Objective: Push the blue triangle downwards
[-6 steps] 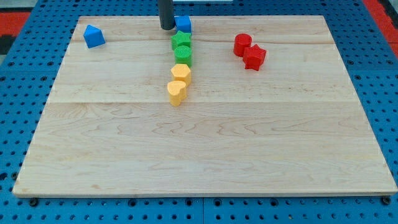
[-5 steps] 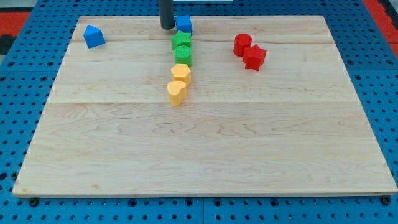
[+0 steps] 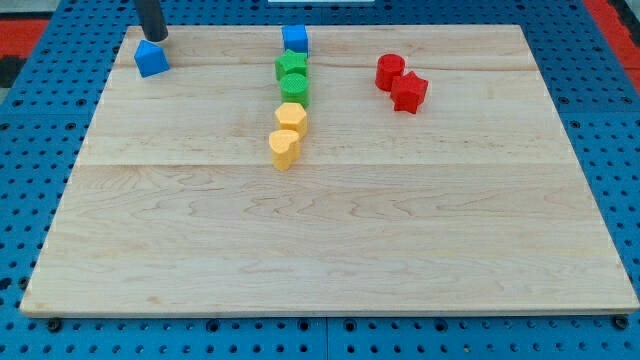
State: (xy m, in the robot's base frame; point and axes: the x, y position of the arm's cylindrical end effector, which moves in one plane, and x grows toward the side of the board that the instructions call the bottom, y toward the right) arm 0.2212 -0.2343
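Blue triangle (image 3: 151,59) sits near the tabletop's top-left corner; my tip (image 3: 154,38) stands just above it, on its top-edge side, likely placed to drive it downwards; it's a bare rod, so no jaws to report.

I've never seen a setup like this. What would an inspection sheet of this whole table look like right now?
Surface: wooden board, flat.
Job's things: blue triangle near the view's top-left corner.
Clutter: blue cube, green star, green cylinder, two yellow blocks in a column; two red blocks at right.
Grippers: none; my tip sits just above the blue triangle.
Cables: nothing seen.
Surroundings: blue pegboard.
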